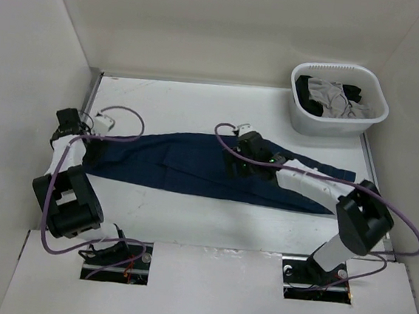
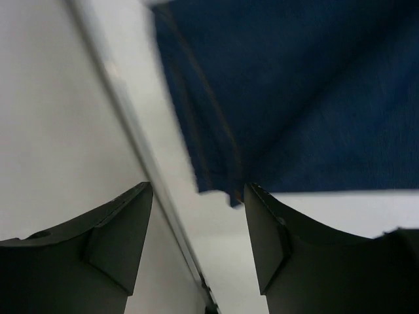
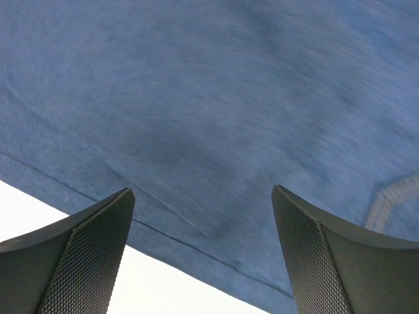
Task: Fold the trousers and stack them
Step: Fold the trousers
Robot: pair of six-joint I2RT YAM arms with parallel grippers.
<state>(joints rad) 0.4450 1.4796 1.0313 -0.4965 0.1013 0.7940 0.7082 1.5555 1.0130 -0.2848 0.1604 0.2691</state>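
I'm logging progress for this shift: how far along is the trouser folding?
Done, it seems: the trousers lie flat in one long strip, apparently leg over leg. In hand: nothing is gripped; the left gripper, fingers apart, sits at the strip's left end, and the right gripper, fingers apart, hovers over its middle. Left: the crosswise folds and the stacking.

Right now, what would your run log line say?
trousers: spread flat | left gripper: open, at trouser end | right gripper: open, above denim

Dark navy trousers (image 1: 193, 172), laid flat and lengthwise across the white table, legs together, stretched left to right
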